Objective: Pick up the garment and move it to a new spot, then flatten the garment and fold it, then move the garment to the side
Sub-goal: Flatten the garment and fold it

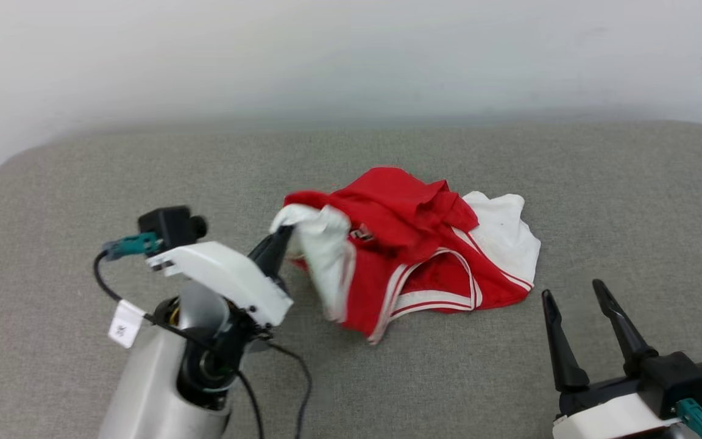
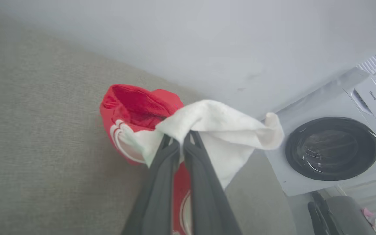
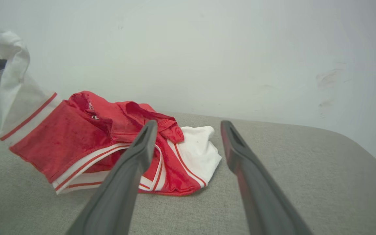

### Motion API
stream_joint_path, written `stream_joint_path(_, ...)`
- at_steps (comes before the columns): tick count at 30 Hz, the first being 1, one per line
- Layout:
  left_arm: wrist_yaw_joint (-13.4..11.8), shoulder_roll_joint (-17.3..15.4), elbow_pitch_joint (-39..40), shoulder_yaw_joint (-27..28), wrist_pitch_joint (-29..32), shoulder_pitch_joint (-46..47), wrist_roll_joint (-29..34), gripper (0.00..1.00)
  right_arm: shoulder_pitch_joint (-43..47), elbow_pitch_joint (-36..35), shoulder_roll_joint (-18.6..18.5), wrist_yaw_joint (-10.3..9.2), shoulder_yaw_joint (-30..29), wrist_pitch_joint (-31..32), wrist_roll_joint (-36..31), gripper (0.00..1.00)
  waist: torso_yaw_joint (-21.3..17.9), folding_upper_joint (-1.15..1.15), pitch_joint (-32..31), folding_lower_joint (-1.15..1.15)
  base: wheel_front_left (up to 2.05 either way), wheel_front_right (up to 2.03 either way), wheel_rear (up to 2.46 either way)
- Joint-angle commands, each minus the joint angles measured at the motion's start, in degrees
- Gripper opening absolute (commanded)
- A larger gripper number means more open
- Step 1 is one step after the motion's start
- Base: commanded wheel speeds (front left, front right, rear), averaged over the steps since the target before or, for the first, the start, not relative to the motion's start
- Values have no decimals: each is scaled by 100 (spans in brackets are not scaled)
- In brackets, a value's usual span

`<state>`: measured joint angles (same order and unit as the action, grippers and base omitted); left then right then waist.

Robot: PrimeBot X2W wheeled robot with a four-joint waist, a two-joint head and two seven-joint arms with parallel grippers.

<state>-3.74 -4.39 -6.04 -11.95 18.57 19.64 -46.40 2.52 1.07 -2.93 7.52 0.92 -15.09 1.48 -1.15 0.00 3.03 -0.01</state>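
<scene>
Left tool (image 1: 282, 236): pinching the shirt's (image 1: 415, 238) white sleeve, centre-left.
Right tool (image 1: 572, 289): spread, lower right.
Shirt: crumpled mid-frame on grey cushion (image 1: 509, 378).

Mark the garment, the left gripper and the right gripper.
garment (image 1: 406, 219), head view, on the crumpled red body.
left gripper (image 2: 179, 139), left wrist view, between the fingertips clamped on the garment's white part.
right gripper (image 1: 572, 288), head view, in the gap between the spread fingertips.
</scene>
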Motion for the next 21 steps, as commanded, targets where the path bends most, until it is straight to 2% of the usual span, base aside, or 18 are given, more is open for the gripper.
stream_joint_path(1, -61, -68, -112, 135, 16, -66, -51, 0, -14, -4, 10, -6, 36, -11, 16, 100, -1, 0, 73, 1, 0, 0, 0)
stream_joint_path(8, -179, -709, -1274, 658, -180, 25, 45, 0, -198, -10, 9, -6, 97, -11, -11, 100, -137, 0, 404, 1, 0, 0, 0)
stream_joint_path(15, -57, -1039, -2361, 682, -388, 213, 230, 0, -288, 22, 10, -6, 76, -11, -46, 100, -211, 0, 607, 1, 0, 0, 0)
stream_joint_path(16, -44, -1083, -2486, 635, -456, 244, 314, 21, -300, 24, 10, -6, 70, -11, -51, 100, -213, 0, 617, 1, 0, 0, 0)
stream_joint_path(17, -46, -1118, -2590, 596, -555, 281, 401, 100, -309, 25, 9, -6, 55, -11, -55, 100, -207, 0, 617, 1, 0, 0, 0)
stream_joint_path(21, 33, -1173, -2890, 415, -1168, 396, 768, 100, -302, 57, 9, -6, -7, -11, -81, 100, -130, 0, 523, 1, 0, 0, 0)
